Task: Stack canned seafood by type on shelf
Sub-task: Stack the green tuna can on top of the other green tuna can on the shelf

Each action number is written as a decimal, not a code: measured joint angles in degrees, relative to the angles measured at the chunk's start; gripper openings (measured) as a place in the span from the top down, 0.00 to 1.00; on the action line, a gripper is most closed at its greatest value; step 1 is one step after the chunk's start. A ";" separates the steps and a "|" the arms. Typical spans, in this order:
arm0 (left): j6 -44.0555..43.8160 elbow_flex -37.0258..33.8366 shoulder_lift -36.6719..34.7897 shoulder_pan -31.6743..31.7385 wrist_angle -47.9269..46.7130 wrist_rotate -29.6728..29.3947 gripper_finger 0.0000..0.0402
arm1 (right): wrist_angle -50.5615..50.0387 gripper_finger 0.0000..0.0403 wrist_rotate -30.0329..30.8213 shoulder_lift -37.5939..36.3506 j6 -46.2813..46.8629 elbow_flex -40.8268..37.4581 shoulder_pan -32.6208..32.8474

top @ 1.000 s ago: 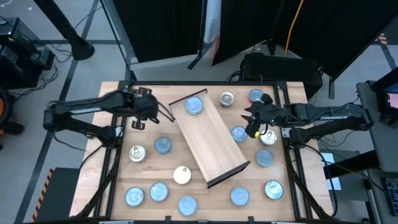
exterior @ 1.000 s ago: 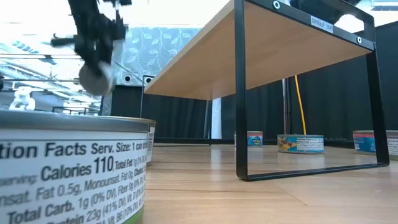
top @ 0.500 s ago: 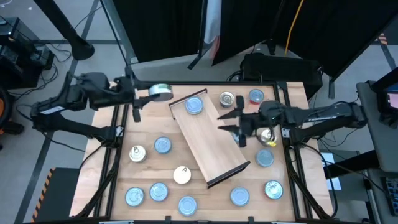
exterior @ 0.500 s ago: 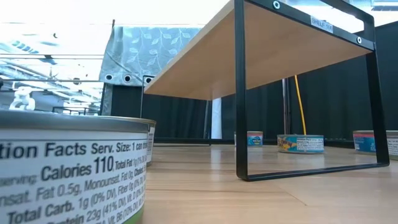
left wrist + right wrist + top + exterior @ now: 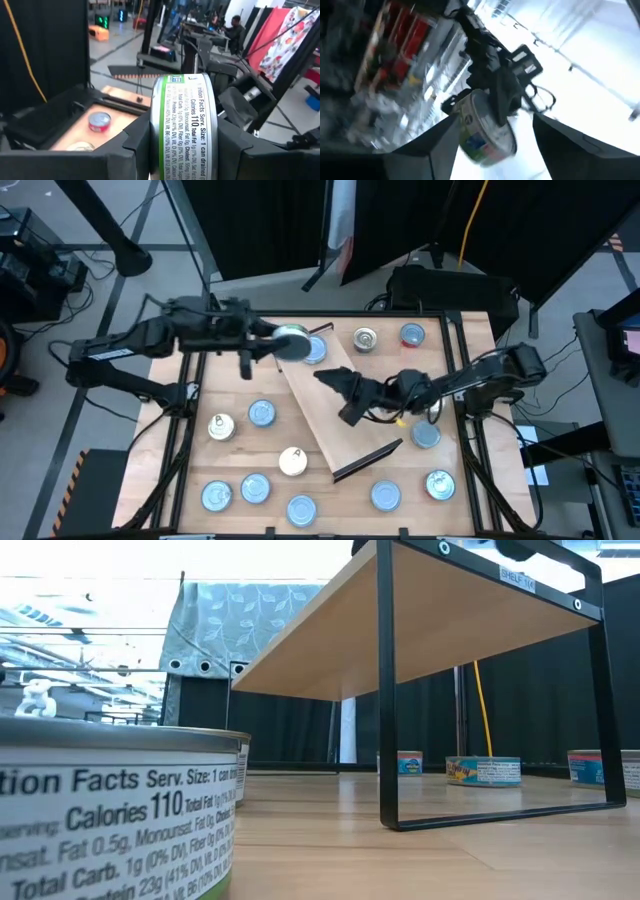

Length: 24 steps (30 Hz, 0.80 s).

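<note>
Wooden tabletop [image 5: 235, 380], round flat tins scattered; left hand [image 5: 268, 345] clamped on green-label tin [image 5: 292, 342]; right hand [image 5: 338, 395] apart over light-wood shelf [image 5: 330, 425].

shelf [image 5: 330, 405] mid-table, diagonal | tin [image 5: 314, 351] on its far end | tins [image 5: 255, 488] around

Left gripper [image 5: 492, 112] — tin [image 5: 482, 132] in grip

1. The left gripper [image 5: 283, 343] is held out level at the end of its reaching arm, fingers clamped on a can [image 5: 292, 341].
2. The right gripper [image 5: 337, 392] stretches toward it, fingers spread wide and bare.
</note>
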 joint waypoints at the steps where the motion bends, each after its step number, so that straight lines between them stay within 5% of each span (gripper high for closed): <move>1: -0.99 0.00 0.77 0.00 0.27 0.23 0.63 | 0.02 0.38 0.66 0.85 -3.12 0.80 0.15; 18: -9.94 -0.07 3.16 0.04 -1.77 1.47 0.63 | -2.08 0.37 6.25 4.24 -10.54 4.77 -3.02; 24: -10.35 -0.07 4.75 0.05 -1.94 1.94 0.63 | -2.07 0.45 6.26 4.24 -11.70 4.77 -3.06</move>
